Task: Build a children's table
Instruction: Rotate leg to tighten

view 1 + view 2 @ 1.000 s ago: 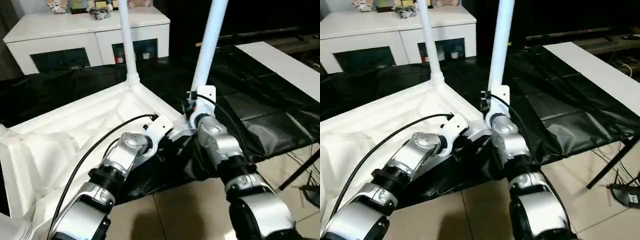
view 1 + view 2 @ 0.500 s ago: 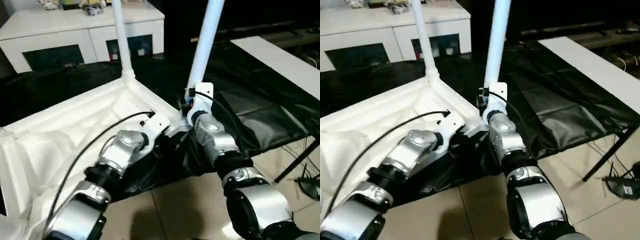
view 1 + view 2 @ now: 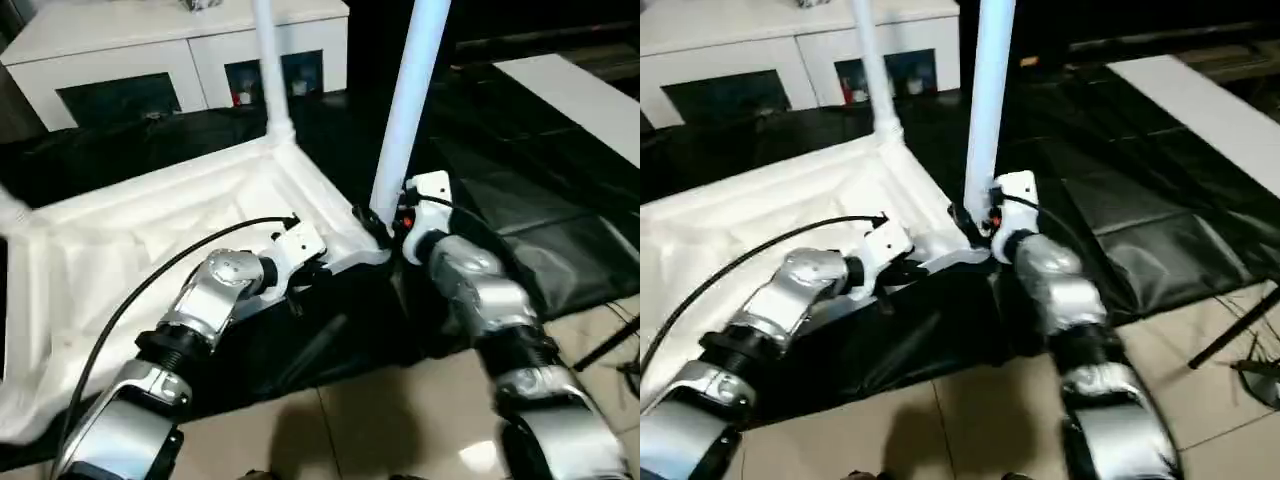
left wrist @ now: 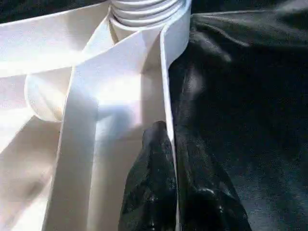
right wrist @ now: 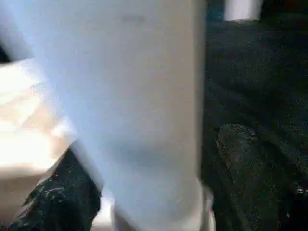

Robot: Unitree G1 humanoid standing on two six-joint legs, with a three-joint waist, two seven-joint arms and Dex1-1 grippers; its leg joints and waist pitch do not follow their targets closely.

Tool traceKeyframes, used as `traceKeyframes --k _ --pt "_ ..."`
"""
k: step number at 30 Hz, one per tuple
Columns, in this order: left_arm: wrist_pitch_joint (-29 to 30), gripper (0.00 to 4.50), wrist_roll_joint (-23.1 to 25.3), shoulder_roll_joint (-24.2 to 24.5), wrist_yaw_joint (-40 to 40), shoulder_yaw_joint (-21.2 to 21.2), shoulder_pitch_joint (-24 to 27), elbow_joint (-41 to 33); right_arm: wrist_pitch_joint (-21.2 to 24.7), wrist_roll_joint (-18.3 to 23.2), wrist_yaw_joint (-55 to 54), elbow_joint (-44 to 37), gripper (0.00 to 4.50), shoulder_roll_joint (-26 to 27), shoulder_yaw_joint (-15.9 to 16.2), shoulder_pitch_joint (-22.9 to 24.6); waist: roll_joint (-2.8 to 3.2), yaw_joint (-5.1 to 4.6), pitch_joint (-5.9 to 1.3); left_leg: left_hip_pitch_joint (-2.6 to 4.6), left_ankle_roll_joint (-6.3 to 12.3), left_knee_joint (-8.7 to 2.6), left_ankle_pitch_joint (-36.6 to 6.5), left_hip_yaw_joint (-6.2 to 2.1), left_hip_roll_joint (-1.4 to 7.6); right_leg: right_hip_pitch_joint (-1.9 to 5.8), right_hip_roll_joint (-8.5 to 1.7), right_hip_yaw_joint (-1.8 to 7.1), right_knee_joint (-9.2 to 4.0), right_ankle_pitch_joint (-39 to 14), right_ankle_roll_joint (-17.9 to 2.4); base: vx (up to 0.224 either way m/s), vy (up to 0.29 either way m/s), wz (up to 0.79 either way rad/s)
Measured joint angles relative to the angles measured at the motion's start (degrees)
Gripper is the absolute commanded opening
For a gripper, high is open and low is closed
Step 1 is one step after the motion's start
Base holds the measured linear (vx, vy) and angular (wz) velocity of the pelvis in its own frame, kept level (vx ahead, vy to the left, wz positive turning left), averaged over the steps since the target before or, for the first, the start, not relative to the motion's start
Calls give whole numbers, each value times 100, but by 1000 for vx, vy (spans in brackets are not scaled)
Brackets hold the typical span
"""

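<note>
The left pincer [image 4: 166, 192] is clenched on the raised rim of the children's table [image 3: 150, 240], one black finger inside the rim and one outside, steadying the upside-down white plastic top close to its near corner socket. The top lies on the black-covered tabletop [image 3: 520, 200], underside up, stretching away from this pincer toward the robot's left.

The right pincer [image 5: 144, 192] stands astride the base of the near leg [image 3: 408, 110], just where the tube enters that corner socket. In the right wrist view a gap shows between the tube and the finger [image 5: 240, 149] beside it, so the pincer looks released around the leg, not squeezing it. Just beyond, at the far corner of the same short edge, a second leg [image 3: 268, 70] stands upright in its socket.

As a judgement, three of the four legs are mounted; the near socket further to the left looks unfilled in what shows, so one leg is left, and then the table must be turned upright.

Compared with a second ago, the right pincer has loosened from the near leg, and that arm has stayed nearly in place. The leg stands on its own. The left pincer keeps its grip on the rim.
</note>
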Motion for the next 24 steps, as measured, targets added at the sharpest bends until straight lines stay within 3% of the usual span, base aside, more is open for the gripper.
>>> traceKeyframes --k 4,10,13,24 --pt "-315 0 -128 348 -595 -34 144 -155 286 7 1260 -891 430 -846 513 585 1 43 -1 -18 35 15 -41 18 0 -10 -4 1 -5 -18 -26 33 6 0" --pt "-432 0 -312 598 -1431 -176 430 -569 204 -150 2175 -1100 442 -1247 994 777 10 87 1 -25 43 69 -51 30 3 0 -13 12 9 -22 -36 0 0 0" --pt "-452 0 -338 674 -1677 -311 471 -687 140 -240 2358 -1203 442 -1317 1078 774 10 119 2 -23 15 108 -67 41 6 14 -15 30 25 -14 -46 0 0 0" --pt "-490 0 -340 799 -1887 -333 534 -732 -182 -506 2885 -1175 442 -1577 1348 762 7 68 3 -22 15 166 -67 46 6 14 -23 48 93 -11 -49 0 0 0"
